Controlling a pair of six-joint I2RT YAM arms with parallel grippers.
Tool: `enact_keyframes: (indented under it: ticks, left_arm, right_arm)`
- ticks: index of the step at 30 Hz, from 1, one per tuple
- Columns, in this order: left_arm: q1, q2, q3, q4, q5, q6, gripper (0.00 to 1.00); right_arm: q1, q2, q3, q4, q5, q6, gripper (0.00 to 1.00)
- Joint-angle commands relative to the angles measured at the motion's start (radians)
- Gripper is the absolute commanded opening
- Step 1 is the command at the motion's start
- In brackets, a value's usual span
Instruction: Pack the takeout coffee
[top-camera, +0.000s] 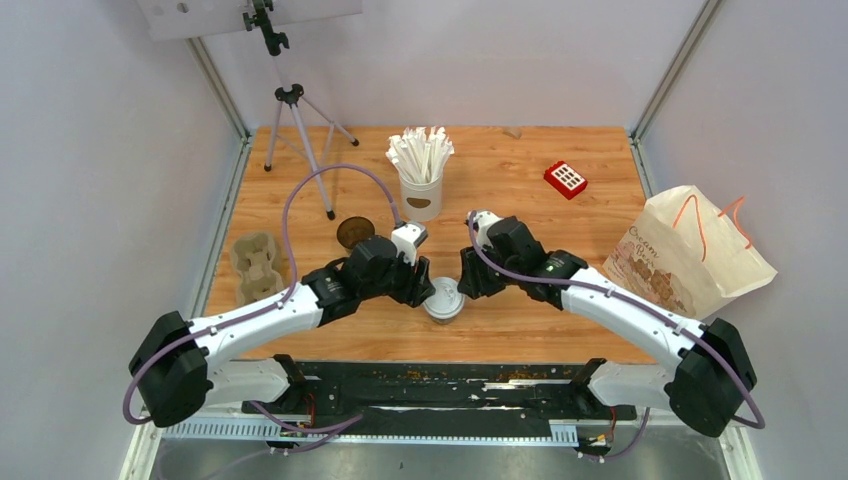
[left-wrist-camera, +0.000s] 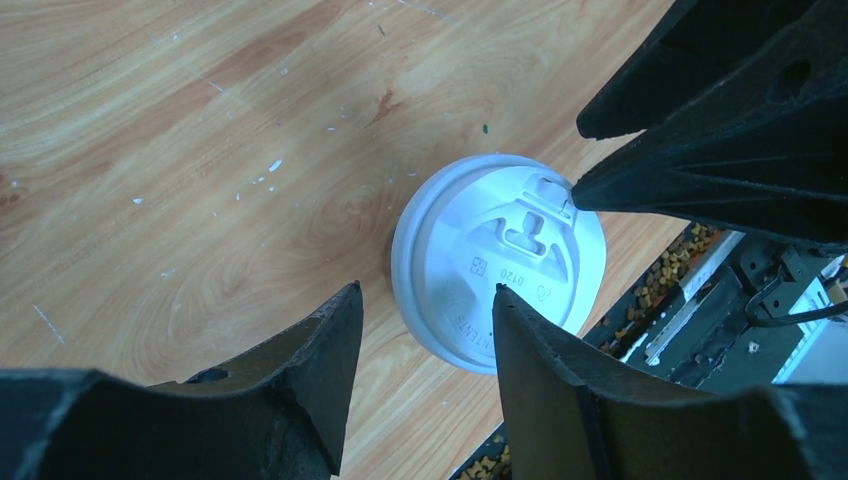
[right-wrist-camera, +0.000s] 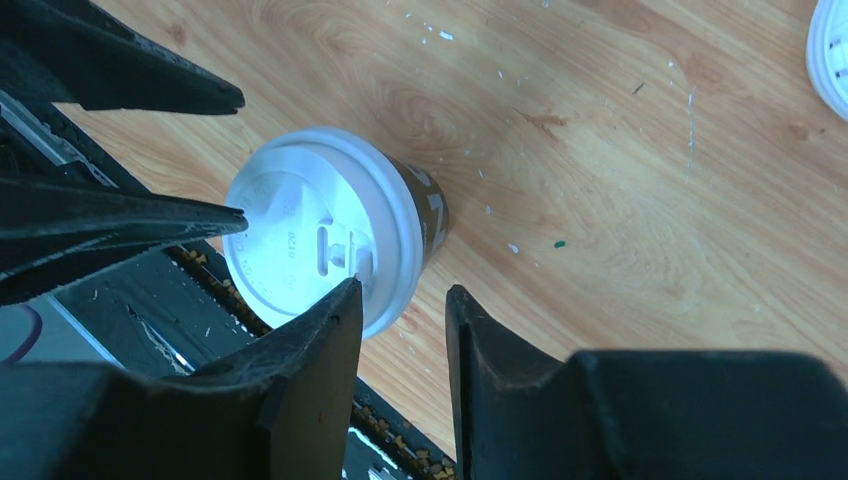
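Observation:
One takeout coffee (top-camera: 443, 300), a dark brown paper cup with a white lid, stands upright near the table's front edge between both grippers. My left gripper (top-camera: 420, 288) is at its left and my right gripper (top-camera: 468, 283) at its right. In the left wrist view the lid (left-wrist-camera: 500, 260) lies just past my open left gripper (left-wrist-camera: 424, 290), one fingertip (left-wrist-camera: 510, 310) overlapping its rim. In the right wrist view the cup (right-wrist-camera: 320, 240) sits left of my open right gripper (right-wrist-camera: 405, 290), nothing between the fingers. A lidless dark brown cup (top-camera: 355, 232) stands behind the left arm.
A beige pulp carrier (top-camera: 257, 265) lies at the left edge. A white cup of paper-wrapped sticks (top-camera: 421, 190) stands at the back middle. There is a red block (top-camera: 566, 179) at the back right, a paper bag (top-camera: 690, 255) at the right and a tripod (top-camera: 300, 130) at the back left.

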Motion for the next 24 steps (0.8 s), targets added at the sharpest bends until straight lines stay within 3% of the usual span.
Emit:
enact_keyframes:
  ticks: [1,10,16,24]
  left_arm:
    - [0.002,0.009,-0.015,0.051,0.000,0.004,0.57]
    - [0.002,0.069,-0.009,0.045,0.059,0.050,0.45]
    - [0.002,0.094,-0.007,0.046,0.083,0.055,0.43]
    - [0.001,0.112,-0.007,0.040,0.089,0.057,0.41]
  right_arm:
    - [-0.004,0.040,0.083,0.003,-0.007,-0.038,0.36]
    - [-0.003,0.059,0.134,-0.029,-0.040,-0.047,0.34]
    - [-0.004,0.068,0.122,-0.032,-0.093,-0.014,0.35]
    - [-0.004,0.053,0.114,-0.087,-0.050,-0.005,0.35]
